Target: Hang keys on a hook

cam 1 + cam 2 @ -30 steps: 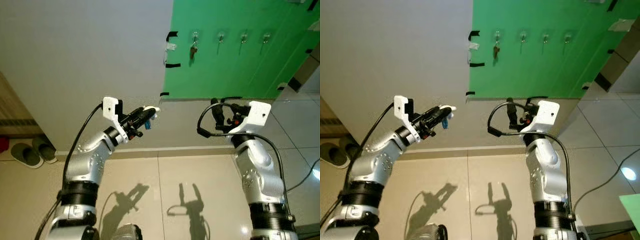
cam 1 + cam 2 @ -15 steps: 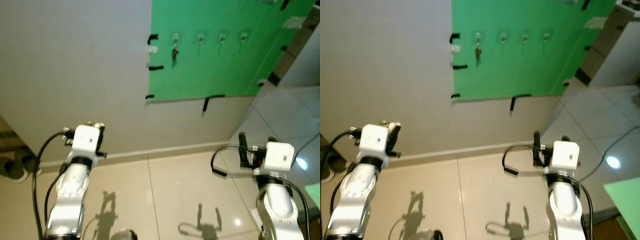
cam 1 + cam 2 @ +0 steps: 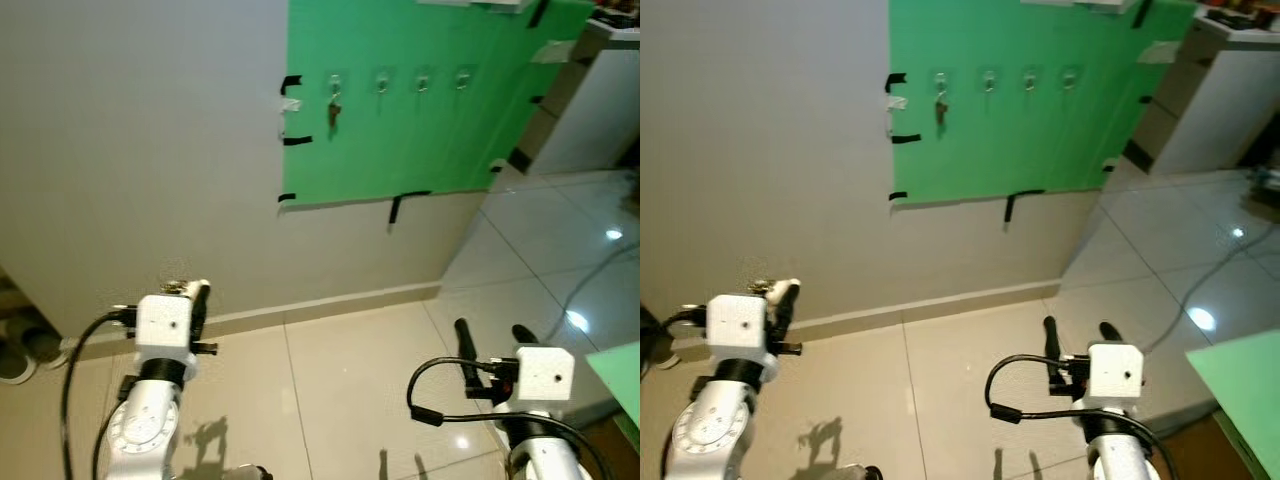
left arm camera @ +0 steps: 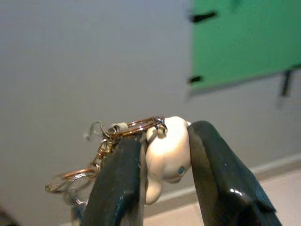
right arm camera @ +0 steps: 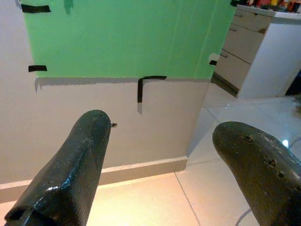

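My left gripper [image 4: 164, 136] is shut on a key ring with a small white figure charm [image 4: 167, 150] and brass rings [image 4: 108, 141]. It is held low at the left [image 3: 188, 295], well short of the wall. On the green panel [image 3: 430, 130] runs a row of several clear hooks [image 3: 381, 79]. The leftmost hook [image 3: 335, 80] carries a dark key [image 3: 334, 110]; the others are bare. My right gripper [image 3: 490, 335] stands open and empty low at the right, its fingers [image 5: 84, 155] spread wide toward the wall base.
Black tape marks [image 3: 290, 140] edge the green panel on the grey wall [image 3: 140, 150]. A white cabinet [image 3: 600, 100] stands at the right. Slippers [image 3: 20, 355] lie at the far left on the glossy tile floor [image 3: 340, 380]. A cable [image 3: 600, 270] crosses the floor at the right.
The whole view has shifted; the wall and hooks look farther off. Both arms have drawn back and down from their forward reach. The left gripper still holds the key ring.
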{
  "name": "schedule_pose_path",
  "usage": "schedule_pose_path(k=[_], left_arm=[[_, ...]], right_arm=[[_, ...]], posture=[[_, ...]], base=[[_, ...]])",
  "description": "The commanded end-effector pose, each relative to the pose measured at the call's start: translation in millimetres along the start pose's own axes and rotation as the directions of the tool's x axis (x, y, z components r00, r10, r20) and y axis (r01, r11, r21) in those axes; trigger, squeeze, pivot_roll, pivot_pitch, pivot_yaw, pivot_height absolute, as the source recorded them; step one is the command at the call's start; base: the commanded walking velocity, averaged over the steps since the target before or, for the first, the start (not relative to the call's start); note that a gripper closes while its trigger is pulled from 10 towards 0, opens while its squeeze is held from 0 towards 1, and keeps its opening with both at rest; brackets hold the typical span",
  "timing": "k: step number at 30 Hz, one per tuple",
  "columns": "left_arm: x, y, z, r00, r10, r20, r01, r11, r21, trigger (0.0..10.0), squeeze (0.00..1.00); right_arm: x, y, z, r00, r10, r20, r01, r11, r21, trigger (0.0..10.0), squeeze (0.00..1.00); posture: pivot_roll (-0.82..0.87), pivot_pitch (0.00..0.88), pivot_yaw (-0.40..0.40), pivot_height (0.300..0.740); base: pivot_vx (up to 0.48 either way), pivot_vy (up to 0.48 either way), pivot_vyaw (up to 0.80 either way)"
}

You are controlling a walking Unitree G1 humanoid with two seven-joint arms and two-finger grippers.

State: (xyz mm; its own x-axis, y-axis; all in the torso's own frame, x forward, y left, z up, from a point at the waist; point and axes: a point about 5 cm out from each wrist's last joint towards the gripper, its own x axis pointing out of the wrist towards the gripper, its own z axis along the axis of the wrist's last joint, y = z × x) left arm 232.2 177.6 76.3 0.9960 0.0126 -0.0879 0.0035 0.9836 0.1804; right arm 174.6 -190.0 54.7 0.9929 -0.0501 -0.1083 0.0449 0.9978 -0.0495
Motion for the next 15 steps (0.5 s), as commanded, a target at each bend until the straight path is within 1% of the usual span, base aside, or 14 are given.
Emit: schedule_pose_path(k=[1, 2, 3, 4, 6, 8, 9, 10, 11, 12, 13, 14, 15], left_arm=[[5.3, -6.6, -2.8, 1.0, 0.008, -0.007, -0.008, 1.0, 0.0, 10.0, 0.0], [11.5, -11.0, -3.1, 1.0, 0.008, -0.015, -0.008, 1.0, -0.004, 10.0, 0.0], [10.5, -6.7, 0.5, 1.0, 0.009, -0.011, -0.009, 1.0, -0.005, 10.0, 0.0], [10.5, -6.7, 0.5, 1.0, 0.009, -0.011, -0.009, 1.0, -0.005, 10.0, 0.0], [5.9, 9.6, 1.5, 1.0, 0.006, -0.007, -0.006, 1.0, -0.001, 10.0, 0.0], [4.7, 17.1, 1.4, 1.0, 0.001, -0.008, -0.001, 1.0, 0.004, 10.0, 0.0], [5.7, 18.2, 1.2, 1.0, -0.002, -0.009, 0.002, 1.0, 0.013, 10.0, 0.0], [5.7, 18.2, 1.2, 1.0, -0.002, -0.009, 0.002, 1.0, 0.013, 10.0, 0.0], [8.3, 20.0, -0.2, 1.0, -0.001, -0.017, 0.001, 1.0, 0.016, 10.0, 0.0], [8.3, 20.0, -0.2, 1.0, -0.001, -0.017, 0.001, 1.0, 0.016, 10.0, 0.0], [10.3, 20.7, -1.2, 1.0, 0.007, -0.023, -0.007, 1.0, 0.008, 10.0, 0.0], [17.4, 20.0, 1.5, 1.0, 0.013, -0.028, -0.014, 1.0, -0.004, 10.0, 0.0], [17.4, 20.0, 1.5, 1.0, 0.013, -0.028, -0.014, 1.0, -0.004, 10.0, 0.0]], right_arm=[[9.9, 0.9, -11.2, 1.0, 0.0, -0.012, 0.001, 1.0, 0.025, 10.0, 0.0], [16.5, 0.7, -21.9, 0.999, -0.013, -0.035, 0.015, 0.998, 0.058, 10.0, 0.0], [22.7, -2.9, -22.9, 0.999, -0.016, -0.044, 0.02, 0.997, 0.074, 10.0, 0.0], [22.7, -2.9, -22.9, 0.999, -0.016, -0.044, 0.02, 0.997, 0.074, 10.0, 0.0], [35.8, -6.9, -16.1, 0.999, 0.002, -0.035, 0.001, 0.996, 0.089, 10.0, 0.04], [43.9, -6.6, -9.9, 1.0, 0.021, -0.022, -0.019, 0.995, 0.093, 10.0, 0.04], [47.4, -5.5, -7.8, 0.999, 0.034, -0.015, -0.032, 0.995, 0.093, 10.0, 0.04], [47.4, -5.5, -7.8, 0.999, 0.034, -0.015, -0.032, 0.995, 0.093, 10.0, 0.04], [54.1, -4.4, -4.6, 0.999, 0.05, 0.003, -0.05, 0.995, 0.087, 10.0, 0.04], [54.1, -4.4, -4.6, 0.999, 0.05, 0.003, -0.05, 0.995, 0.087, 10.0, 0.04], [57.1, -4.2, -3.8, 0.998, 0.055, 0.01, -0.056, 0.995, 0.086, 10.0, 0.04], [64.7, -3.2, -1.1, 0.998, 0.063, 0.028, -0.065, 0.994, 0.089, 10.0, 0.04], [64.7, -3.2, -1.1, 0.998, 0.063, 0.028, -0.065, 0.994, 0.089, 10.0, 0.04]], posture=[[0.03, 0.0, -0.016, 0.74], [0.03, 0.0, -0.015, 0.74], [0.03, 0.0, -0.014, 0.74], [0.03, 0.0, -0.014, 0.74], [0.03, 0.0, -0.009, 0.74], [0.03, 0.0, -0.004, 0.74], [0.03, 0.0, -0.001, 0.74], [0.03, 0.0, -0.001, 0.74], [0.03, 0.0, 0.004, 0.74], [0.03, 0.0, 0.004, 0.74], [0.03, 0.0, 0.004, 0.74], [0.03, 0.0, 0.007, 0.74], [0.03, 0.0, 0.007, 0.74]], base=[[0.0, 0.0, 0.68], [0.0, 0.0, 0.63], [0.0, 0.0, 0.6], [0.0, 0.0, 0.6], [0.0, 0.0, 0.57], [0.0, 0.0, 0.55], [0.0, 0.0, 0.55], [0.0, 0.0, 0.55], [0.0, 0.0, 0.52], [0.0, 0.0, 0.52], [0.0, 0.0, 0.51], [0.0, 0.0, 0.46], [0.0, 0.0, 0.46]])
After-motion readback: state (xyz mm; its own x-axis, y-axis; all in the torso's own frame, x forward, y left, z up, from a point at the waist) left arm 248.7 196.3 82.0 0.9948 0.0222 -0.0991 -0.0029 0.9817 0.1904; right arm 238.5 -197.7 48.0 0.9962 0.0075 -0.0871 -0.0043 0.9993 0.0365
